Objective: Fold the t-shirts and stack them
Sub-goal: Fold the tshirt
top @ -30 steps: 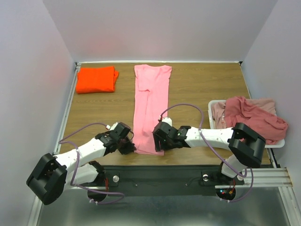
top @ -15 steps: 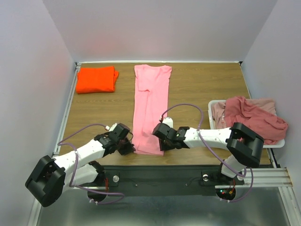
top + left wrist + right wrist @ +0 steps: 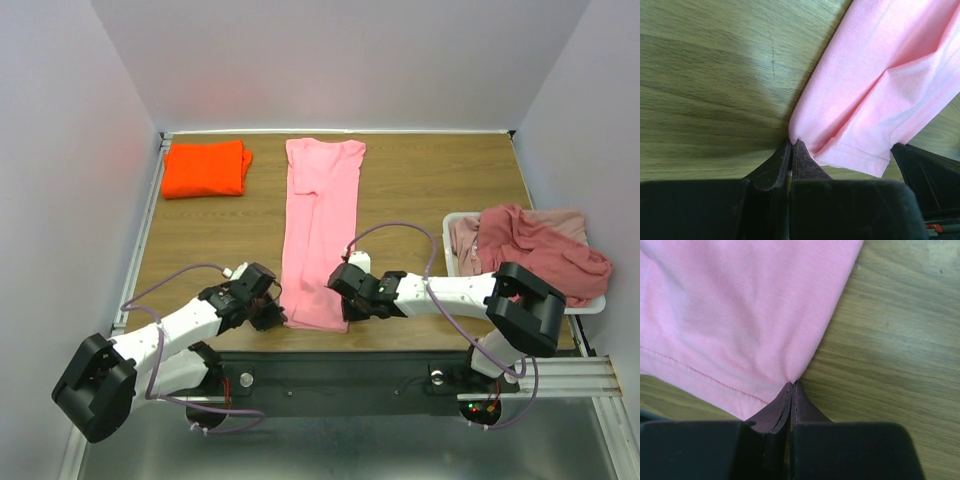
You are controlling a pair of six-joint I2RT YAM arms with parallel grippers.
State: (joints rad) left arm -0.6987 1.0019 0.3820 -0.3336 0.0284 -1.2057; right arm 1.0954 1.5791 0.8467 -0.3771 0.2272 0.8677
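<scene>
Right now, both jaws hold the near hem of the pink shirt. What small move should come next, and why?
Probably lift both corners slightly, together. The left gripper and right gripper have jaws shut on the near corners of the light pink t-shirt, a long strip flat on the table; a raised hem could then fold toward the far end.

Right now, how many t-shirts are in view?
4. The orange t-shirt lies folded far left; the light pink t-shirt is stretched down mid-table; the dusty rose t-shirt and pale pink t-shirt are heaped in the white tray at right. That heap may hide more.
</scene>
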